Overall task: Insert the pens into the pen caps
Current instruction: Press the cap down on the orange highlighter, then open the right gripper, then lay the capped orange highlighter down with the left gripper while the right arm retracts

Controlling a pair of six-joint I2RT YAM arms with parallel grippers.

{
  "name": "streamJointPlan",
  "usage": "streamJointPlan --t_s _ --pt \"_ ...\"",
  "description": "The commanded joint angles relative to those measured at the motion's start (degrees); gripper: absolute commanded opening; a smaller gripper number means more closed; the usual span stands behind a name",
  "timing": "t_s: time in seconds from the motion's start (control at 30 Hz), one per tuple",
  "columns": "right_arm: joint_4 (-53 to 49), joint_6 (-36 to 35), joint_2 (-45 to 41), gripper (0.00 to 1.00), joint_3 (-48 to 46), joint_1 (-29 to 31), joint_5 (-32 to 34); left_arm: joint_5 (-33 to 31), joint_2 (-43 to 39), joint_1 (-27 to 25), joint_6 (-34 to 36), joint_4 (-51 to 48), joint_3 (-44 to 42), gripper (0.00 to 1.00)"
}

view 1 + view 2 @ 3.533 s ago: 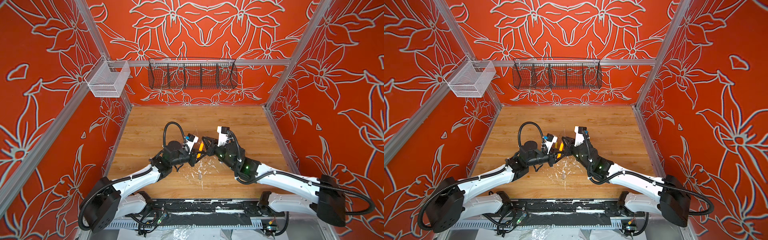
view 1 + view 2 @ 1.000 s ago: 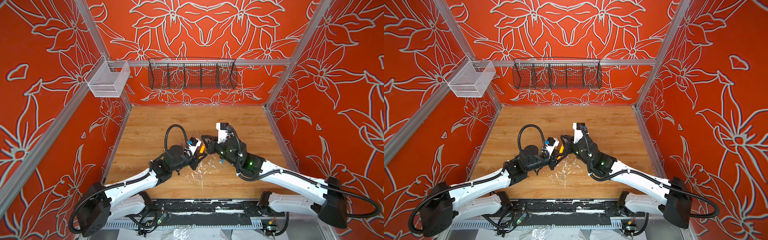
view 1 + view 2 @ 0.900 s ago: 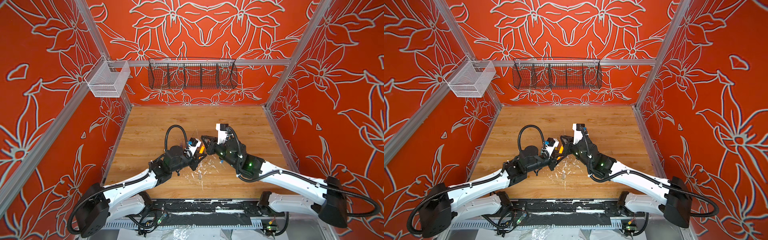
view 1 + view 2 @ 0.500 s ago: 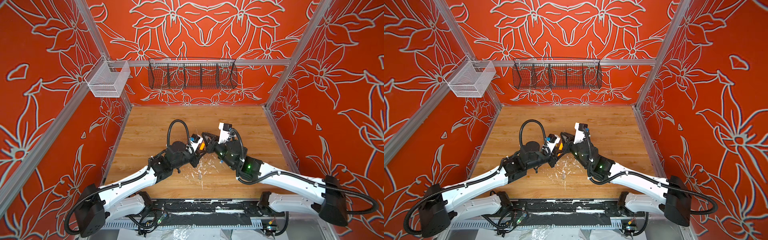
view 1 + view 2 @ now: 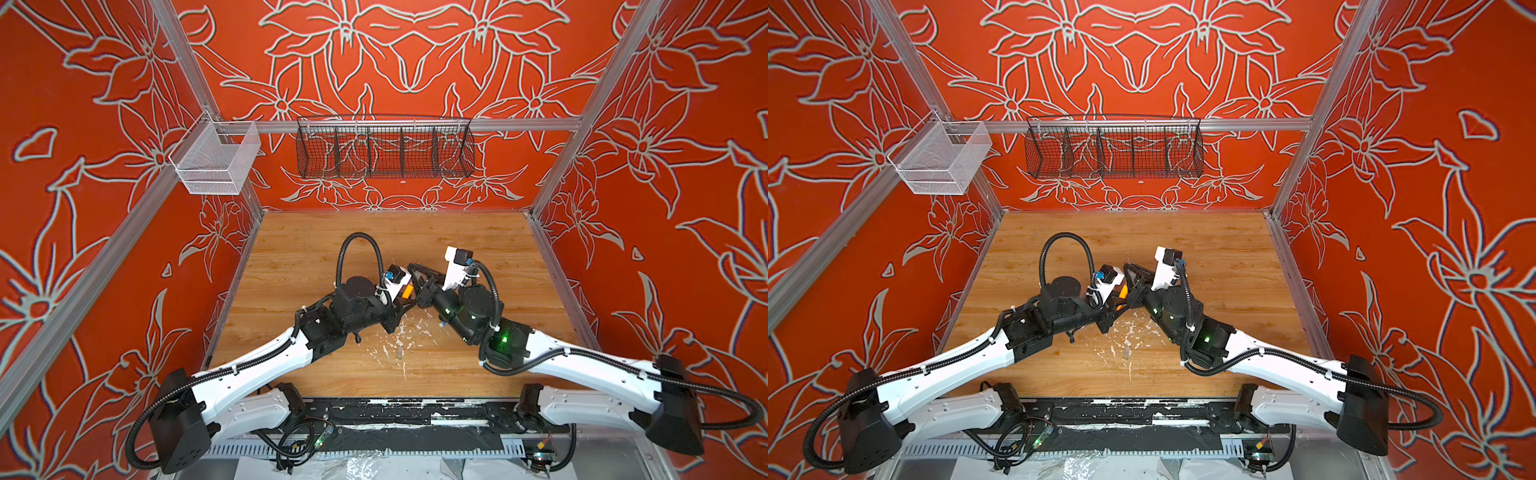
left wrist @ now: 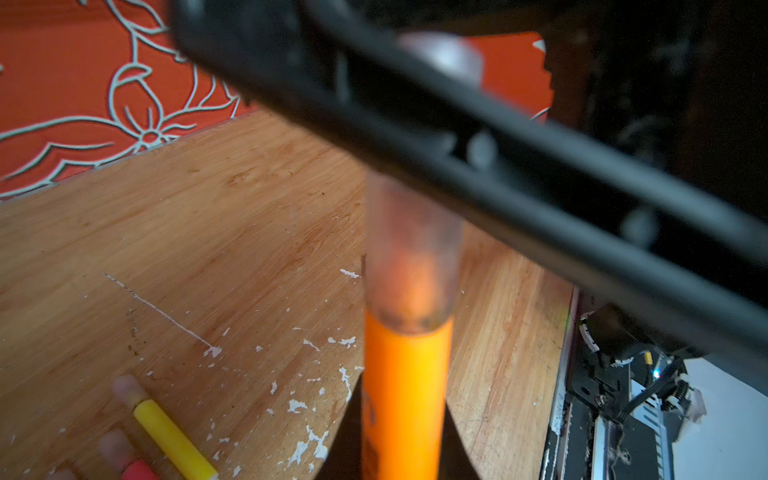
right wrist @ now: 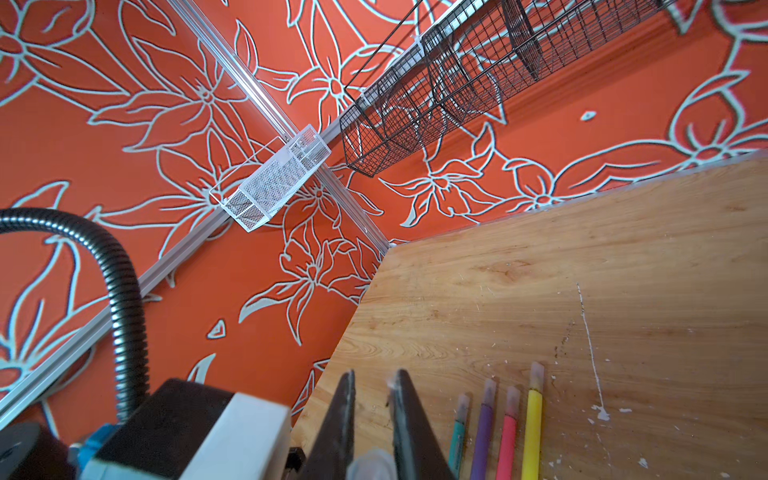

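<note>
My left gripper (image 5: 400,300) is shut on an orange pen (image 6: 402,399), which also shows in both top views (image 5: 1122,292). A clear pen cap (image 6: 411,257) sits over that pen's tip. My right gripper (image 7: 372,378) is shut on that cap (image 7: 371,465), and one of its black fingers (image 6: 478,166) crosses the left wrist view. The two grippers meet above the middle of the table (image 5: 457,232). Green (image 7: 457,440), purple (image 7: 483,432), pink (image 7: 508,436) and yellow (image 7: 532,424) pens lie side by side on the wood, each with a clear cap on.
White flecks (image 5: 395,345) are scattered on the wood in front of the grippers. A black wire basket (image 5: 384,147) hangs on the back wall and a white mesh basket (image 5: 216,160) on the left wall. Metal rails edge the table.
Both grippers, still joined at the orange pen and cap, have risen slightly. The grips are unchanged.
</note>
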Motion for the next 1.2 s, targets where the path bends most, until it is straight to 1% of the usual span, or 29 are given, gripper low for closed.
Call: streamJointPlan --t_s 0.0,0.07,0.1,0.2,0.27,0.3,0.33,0.43,0.5,0.63,0.7,0.77,0.83,0.9,1.03,1.07,1.17 --pt "-17.5 -0.3 -1.7 0.07 -3.1 5.7 -10.2 -11.2 -1.8 3.3 -5.1 20.1 1.5 0.00" --pt "-19.4 -1.3 -3.8 0.14 -2.0 5.0 -8.3 -10.9 -2.3 3.3 -6.2 19.6 -0.6 0.00" --pt "-20.5 -1.9 -4.8 0.19 -1.4 4.4 -7.5 -10.8 -2.6 3.3 -7.2 19.3 -1.9 0.00" --pt "-23.5 -3.2 -8.0 0.35 0.5 1.9 -6.1 -9.2 -4.0 3.3 -12.4 17.3 -5.6 0.00" --pt "-25.2 -4.1 -10.2 0.42 1.5 0.0 -5.5 -7.8 -5.1 3.2 -15.3 16.1 -8.3 0.00" --pt "-26.2 -4.6 -11.3 0.47 1.8 -1.0 -5.3 -8.1 -5.2 3.2 -16.7 15.0 -9.5 0.00" --pt "-27.1 -5.2 -12.6 0.52 2.1 -1.9 -4.9 -9.2 -7.5 3.2 -17.9 13.2 -10.3 0.00" --pt "-29.2 -6.8 -16.2 0.62 1.6 -3.9 -2.8 -13.1 -9.2 3.2 -21.7 5.3 -11.4 0.00" --pt "-29.9 -7.9 -19.0 0.67 0.3 -5.1 -1.2 -15.1 -9.4 3.2 -25.8 -0.3 -12.1 0.00" --pt "-32.9 -10.1 -22.7 0.71 -2.1 -8.4 4.7 -17.0 -7.2 3.2 -32.5 -8.8 -12.2 0.00" --pt "-34.2 -11.1 -23.8 0.73 -3.4 -10.6 8.6 -16.2 -3.9 3.2 -35.0 -10.9 -11.7 0.00" --pt "-35.0 -12.0 -23.6 0.75 -4.4 -13.3 10.6 -14.5 -1.1 3.2 -36.3 -11.7 -10.4 0.00" --pt "-36.0 -12.7 -22.4 0.76 -5.1 -16.8 11.5 -13.2 2.1 3.1 -36.5 -13.2 -8.1 0.00" --pt "-37.2 -12.6 -20.7 0.76 -6.0 -21.6 12.4 -13.2 5.7 2.8 -36.1 -14.7 -5.5 0.00" --pt "-35.3 -12.2 -18.5 0.74 -10.7 -30.8 12.3 -14.3 12.2 2.6 -35.4 -17.9 -1.1 0.00" --pt "-34.5 -12.2 -17.9 0.73 -12.1 -32.6 13.2 -15.0 13.8 2.6 -35.5 -19.1 0.2 0.00" --pt "-32.9 -11.2 -15.8 0.72 -15.7 -35.9 18.8 -16.7 17.7 2.6 -35.5 -20.4 2.7 0.00"
